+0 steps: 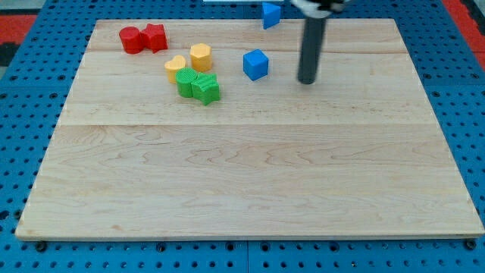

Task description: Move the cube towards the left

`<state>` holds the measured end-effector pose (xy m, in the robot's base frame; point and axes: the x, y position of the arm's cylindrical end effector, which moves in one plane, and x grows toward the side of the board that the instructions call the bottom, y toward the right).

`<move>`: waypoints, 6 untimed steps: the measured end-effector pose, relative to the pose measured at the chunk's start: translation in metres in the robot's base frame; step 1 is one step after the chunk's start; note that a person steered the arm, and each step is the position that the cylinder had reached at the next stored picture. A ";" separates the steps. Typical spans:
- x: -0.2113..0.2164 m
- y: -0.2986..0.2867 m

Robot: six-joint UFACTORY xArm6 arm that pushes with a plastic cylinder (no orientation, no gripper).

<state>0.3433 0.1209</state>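
Observation:
A blue cube (255,64) sits on the wooden board (242,174) in the upper middle. My tip (306,80) touches the board to the cube's right, a short gap away and not touching it. A second blue block (271,14), shape unclear, lies at the board's top edge above the cube.
Two red blocks (142,38) sit together at the upper left. A yellow heart (174,67) and a yellow hexagon block stand left of the cube, with two green blocks (198,86) just below them. A blue pegboard (462,91) surrounds the board.

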 end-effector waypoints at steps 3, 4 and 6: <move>-0.029 -0.089; -0.029 -0.105; -0.106 -0.098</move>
